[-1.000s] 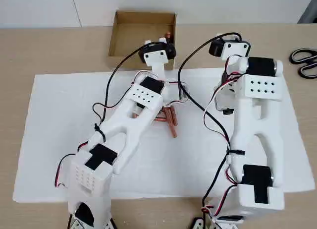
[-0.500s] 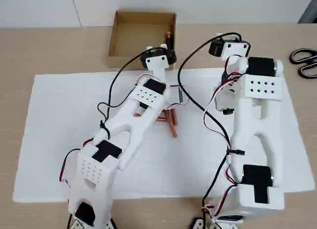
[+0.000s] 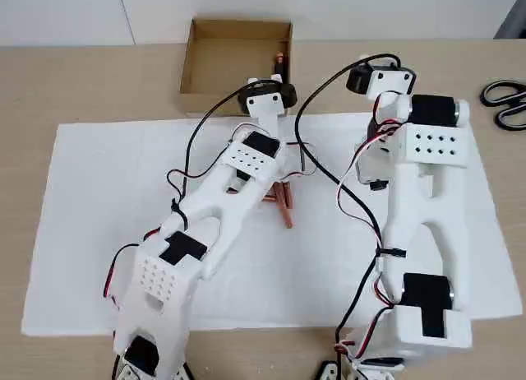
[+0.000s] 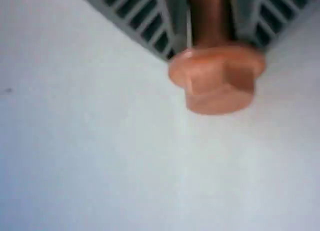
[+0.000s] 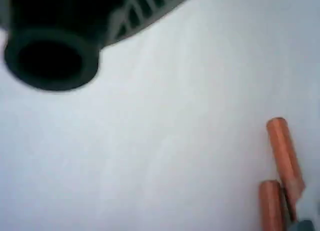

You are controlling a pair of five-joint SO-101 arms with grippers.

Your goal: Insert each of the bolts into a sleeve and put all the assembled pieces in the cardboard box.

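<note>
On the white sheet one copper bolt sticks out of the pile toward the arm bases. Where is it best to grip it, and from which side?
Grip the bolt across its shank, on the free near half, coming from straight above. It lies flat on the white sheet, long and thin, and its far end is crowded by other bolts and an arm.

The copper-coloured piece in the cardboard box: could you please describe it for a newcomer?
Find the open brown cardboard box beyond the white sheet. The copper-coloured piece lies by its right-hand inner wall; unlike the copper bolts heaped on the sheet, it alone is boxed.
</note>
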